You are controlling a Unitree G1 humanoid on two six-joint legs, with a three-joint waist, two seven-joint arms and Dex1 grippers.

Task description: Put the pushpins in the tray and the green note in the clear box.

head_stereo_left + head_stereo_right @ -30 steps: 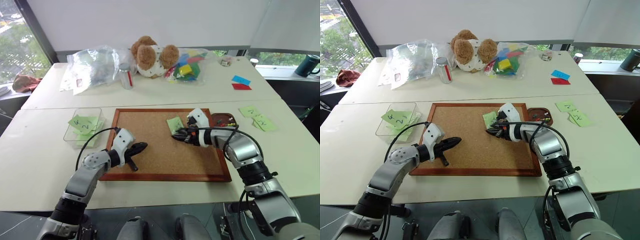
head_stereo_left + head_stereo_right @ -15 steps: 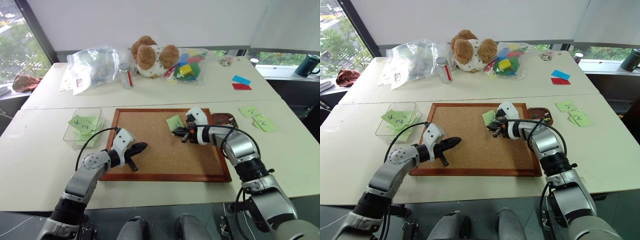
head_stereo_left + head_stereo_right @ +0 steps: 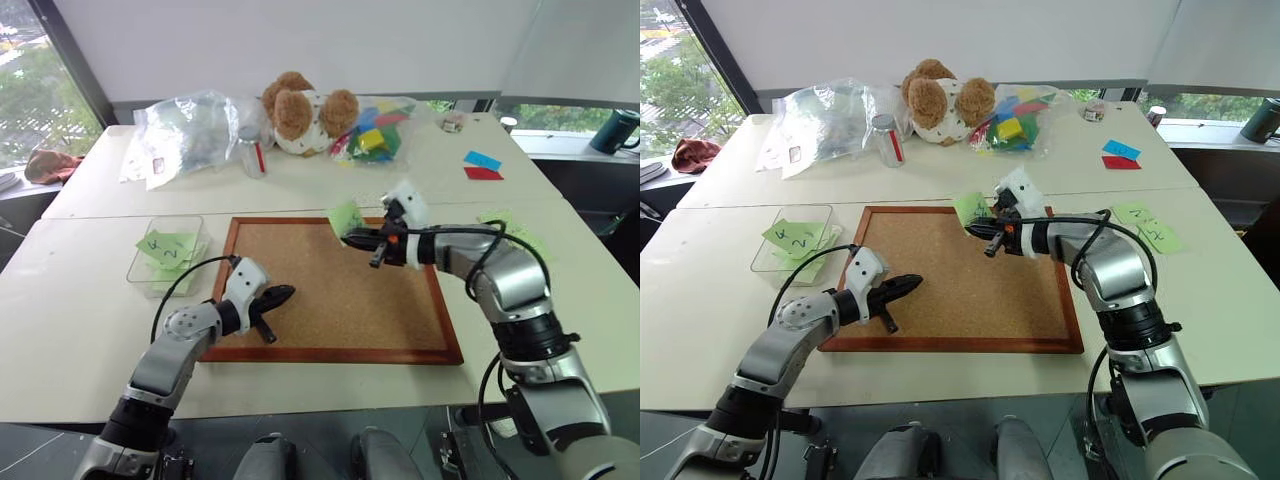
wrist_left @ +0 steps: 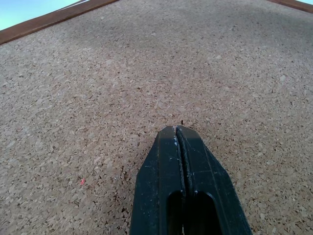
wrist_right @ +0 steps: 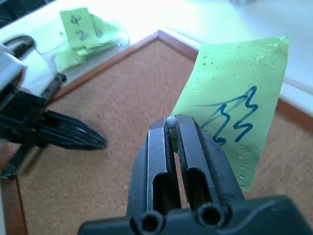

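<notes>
right gripper [image 5: 172,128]: closed, lifted off corkboard [image 3: 300,280]
note [image 5: 234,103]: pinched with a pin, raised clear of board

This looks like an office or lab room set up for tabletop trials. Two plain white benches [image 3: 90,300] stand pushed together beneath a wall of large windows [image 3: 30,90] with trees outside and pale roller blinds [image 3: 300,40] drawn down. A framed cork board [image 3: 330,300], handwritten sticky notes [image 3: 168,247], a stuffed toy [image 3: 300,112], a plastic bag [image 3: 190,130] and coloured blocks [image 3: 372,135] lie laid out like test props.
</notes>
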